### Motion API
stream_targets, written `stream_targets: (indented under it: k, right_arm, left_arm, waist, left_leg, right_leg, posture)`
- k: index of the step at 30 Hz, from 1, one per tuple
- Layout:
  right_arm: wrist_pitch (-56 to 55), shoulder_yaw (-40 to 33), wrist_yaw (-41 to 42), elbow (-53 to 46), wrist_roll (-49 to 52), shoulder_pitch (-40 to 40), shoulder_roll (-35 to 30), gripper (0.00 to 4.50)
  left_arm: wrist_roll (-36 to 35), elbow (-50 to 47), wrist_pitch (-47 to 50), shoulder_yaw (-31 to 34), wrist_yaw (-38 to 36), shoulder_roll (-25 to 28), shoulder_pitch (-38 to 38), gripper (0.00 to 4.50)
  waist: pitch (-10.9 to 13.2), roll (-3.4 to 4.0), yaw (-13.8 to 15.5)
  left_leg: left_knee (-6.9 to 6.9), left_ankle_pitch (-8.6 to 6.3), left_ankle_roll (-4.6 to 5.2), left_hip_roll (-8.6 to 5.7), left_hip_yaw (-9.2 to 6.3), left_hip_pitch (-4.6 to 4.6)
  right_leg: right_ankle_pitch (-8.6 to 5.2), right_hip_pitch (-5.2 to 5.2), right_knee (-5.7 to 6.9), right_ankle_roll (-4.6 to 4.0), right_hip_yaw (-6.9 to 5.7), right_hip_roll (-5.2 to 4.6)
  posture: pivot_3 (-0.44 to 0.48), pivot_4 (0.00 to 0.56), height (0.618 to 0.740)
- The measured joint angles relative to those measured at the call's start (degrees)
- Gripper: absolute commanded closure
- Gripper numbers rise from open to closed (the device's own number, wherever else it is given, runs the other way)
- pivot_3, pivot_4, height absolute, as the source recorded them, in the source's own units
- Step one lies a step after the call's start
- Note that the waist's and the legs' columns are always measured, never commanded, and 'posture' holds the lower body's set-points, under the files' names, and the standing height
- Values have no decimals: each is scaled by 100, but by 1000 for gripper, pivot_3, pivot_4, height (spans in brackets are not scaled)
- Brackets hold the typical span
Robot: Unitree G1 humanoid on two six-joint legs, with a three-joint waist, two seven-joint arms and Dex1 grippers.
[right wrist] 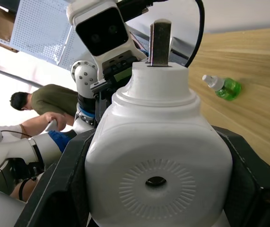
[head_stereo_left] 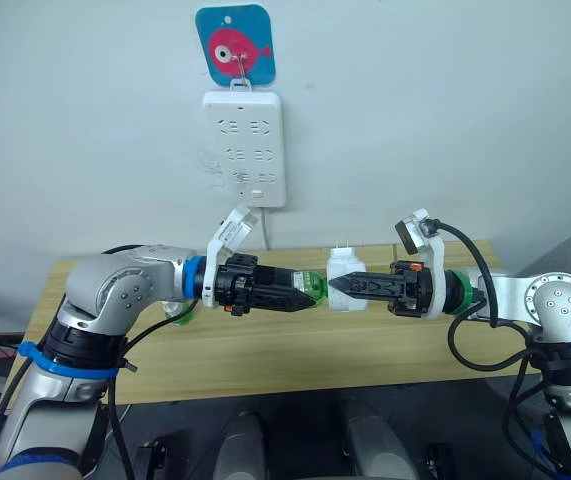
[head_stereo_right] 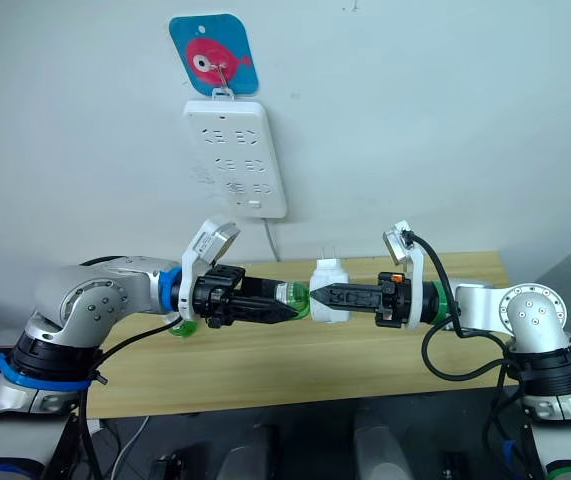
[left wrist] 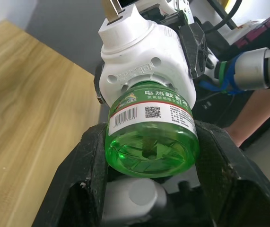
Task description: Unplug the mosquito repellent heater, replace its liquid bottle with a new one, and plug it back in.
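Over the table (head_stereo_left: 265, 360), my right gripper (head_stereo_left: 337, 285) clamps the light, slick heater (head_stereo_left: 344, 280); left gripper (head_stereo_left: 310, 293) pinches its bottle (left wrist: 151, 137).

My right jaws clamp the white mosquito repellent heater (head_stereo_left: 344, 279) above the tabletop (head_stereo_left: 265, 350), prongs toward the wall. Its green liquid bottle (left wrist: 151, 139), still seated in it, sits between my left jaws. A second green bottle (right wrist: 224, 88) stands on the wood.
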Motion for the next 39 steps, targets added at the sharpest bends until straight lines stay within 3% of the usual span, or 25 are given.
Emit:
stream_targets:
  k: [5, 9, 12, 17, 20, 31, 34, 39]
  right_arm:
    - [81, -19, -77, 56, -2, 25, -84, 1496]
    - [98, -26, -76, 57, 9, 26, -85, 1496]
    - [100, -25, -77, 57, 8, 24, -82, 1496]
    - [112, -26, -73, 56, 9, 24, -81, 1496]
    - [132, -26, -68, 56, 7, 24, -82, 1496]
    - [145, -26, -64, 57, 3, 24, -83, 1496]
    - [144, -26, -72, 57, 5, 23, -83, 1496]
    - [123, -55, -109, 57, 13, 24, -83, 1496]
  left_arm:
    - [402, -26, -433, 276, 50, 196, 260, 0]
    - [888, -319, -964, 192, -405, 733, 897, 0]
    - [1650, -403, -2051, 35, -553, 749, 1293, 0]
    - [2881, -315, -4752, 47, -179, -242, 1479, 0]
    - [3094, -334, -5707, 55, -201, -509, 1498, 0]
    - [3365, 16, -6960, -124, -391, -820, 1550, 0]
    - [3395, 149, -7064, -178, -435, -888, 1461, 559]
    - [3399, 272, -7132, -185, -422, -934, 1384, 2115]
  waist:
    - [0, 0, -6]
    - [3, 4, -11]
    - [3, 3, 20]
    - [5, -2, 135]
    - [5, -2, 151]
    - [5, -2, 132]
    - [5, -1, 117]
    - [5, -2, 102]
  left_leg:
    - [0, 0, 0, 0, 4, 2]
    - [-8, -1, 0, 0, 7, 1]
    - [-6, 0, 0, -1, 8, -1]
    - [7, 0, 0, -5, 17, -6]
    - [5, 0, 0, -4, 19, -5]
    - [7, 0, 1, -4, 18, -4]
    - [6, 0, 1, -4, 17, -3]
    - [5, 0, 1, -4, 16, -3]
  right_leg:
    - [0, 0, 0, 0, 5, 0]
    - [0, -4, -2, -1, 7, 0]
    - [0, -4, -4, -1, 7, -3]
    - [4, -1, -13, 3, 13, -9]
    - [4, -1, -12, 3, 14, -9]
    - [5, -1, -5, 3, 12, -7]
    - [4, -1, -4, 3, 12, -6]
    - [5, -1, -4, 3, 12, -6]
  posture:
    - [-88, 206, 725]
    - [-86, 205, 725]
    - [-85, 206, 725]
    - [-84, 206, 725]
    - [-85, 204, 725]
    - [-94, 205, 725]
    - [-96, 206, 725]
    - [-94, 205, 725]
